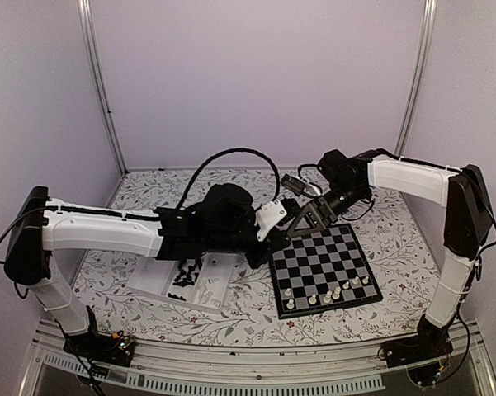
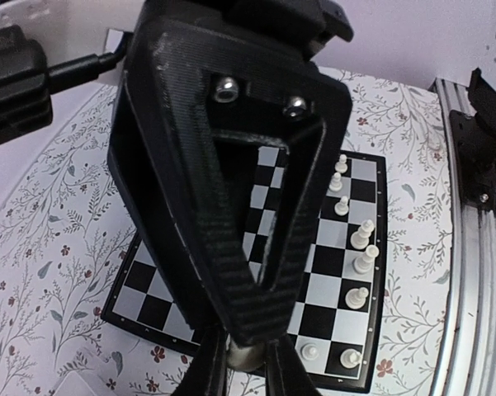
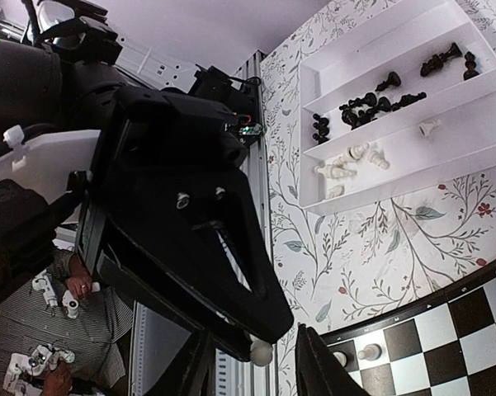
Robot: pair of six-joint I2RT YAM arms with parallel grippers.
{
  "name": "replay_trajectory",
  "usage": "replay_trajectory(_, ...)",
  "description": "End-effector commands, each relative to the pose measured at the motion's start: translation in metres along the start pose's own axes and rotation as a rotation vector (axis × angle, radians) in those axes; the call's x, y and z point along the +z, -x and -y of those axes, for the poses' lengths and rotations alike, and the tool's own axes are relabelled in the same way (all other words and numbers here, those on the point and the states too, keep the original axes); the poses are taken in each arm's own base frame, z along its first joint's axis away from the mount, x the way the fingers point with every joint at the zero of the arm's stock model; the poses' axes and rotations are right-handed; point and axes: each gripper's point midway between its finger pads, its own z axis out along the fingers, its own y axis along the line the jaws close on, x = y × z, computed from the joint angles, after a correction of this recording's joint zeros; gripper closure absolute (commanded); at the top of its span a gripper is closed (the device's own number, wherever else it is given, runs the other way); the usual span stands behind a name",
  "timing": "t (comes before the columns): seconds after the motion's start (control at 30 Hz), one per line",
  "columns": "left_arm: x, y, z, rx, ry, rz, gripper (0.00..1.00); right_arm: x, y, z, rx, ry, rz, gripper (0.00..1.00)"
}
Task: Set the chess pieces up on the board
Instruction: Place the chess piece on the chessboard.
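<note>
Left gripper pinches small white plastic chess piece, lower centre. Right gripper part-open around it, not touching, beside corner of black-and-grey checked board.

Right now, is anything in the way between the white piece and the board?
Yes. The right arm's fingers straddle the white piece held by the left fingers, near the far-left corner of the board.

White chess pieces on board
</note>
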Motion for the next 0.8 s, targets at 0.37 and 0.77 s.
replay_trajectory(0.37,0.014,0.009,-0.007,0.029,0.071,0.005,0.98,0.005,-0.004,-0.007,-0.027,0.056,-0.008,0.95)
replay_trajectory(0.77,-0.06,0.005,-0.093,0.052,0.682,0.055,0.02,-0.024,-0.007,0.034,-0.176,-0.406,-0.068,1.0)
